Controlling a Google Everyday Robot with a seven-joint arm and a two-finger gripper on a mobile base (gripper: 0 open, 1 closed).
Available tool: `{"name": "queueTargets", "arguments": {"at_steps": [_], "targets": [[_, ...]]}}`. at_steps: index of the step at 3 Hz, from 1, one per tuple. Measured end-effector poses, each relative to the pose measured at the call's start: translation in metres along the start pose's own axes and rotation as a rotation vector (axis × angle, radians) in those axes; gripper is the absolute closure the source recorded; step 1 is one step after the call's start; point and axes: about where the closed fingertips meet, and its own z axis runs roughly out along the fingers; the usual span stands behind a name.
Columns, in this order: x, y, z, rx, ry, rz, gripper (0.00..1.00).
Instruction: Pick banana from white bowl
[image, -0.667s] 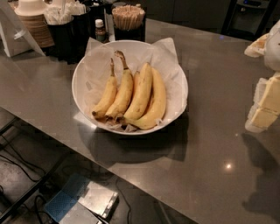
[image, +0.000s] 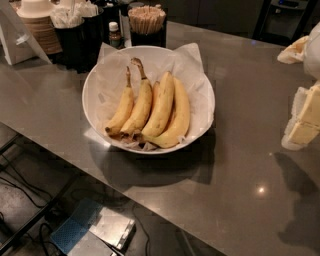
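Gripper (image: 306, 117), at the right edge above the grey counter (image: 240, 165) and well apart from the white bowl (image: 86, 107): cropped by the frame, only cream-coloured parts in view. Within the bowl, a narrow banana strip (image: 155, 92) shows between the long-stemmed banana (image: 142, 106) and the plump banana (image: 164, 107), the rest of that fruit being hidden behind them. The paper cup stack (image: 41, 27) is cut by the top edge, and the label of the small bottle (image: 115, 34) is too small to read.

Open counter (image: 247, 155) between right-edge gripper (image: 303, 122), bowl (image: 212, 111)
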Motion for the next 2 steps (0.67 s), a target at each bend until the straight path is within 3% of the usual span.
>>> {"name": "queueTargets", "arguments": {"at_steps": [1,2], "targets": [[-0.026,0.010,-0.003,-0.069,-0.126,-0.124,0.00],[-0.097,0.050,-0.014,-0.129,-0.296,-0.345,0.00]]}}
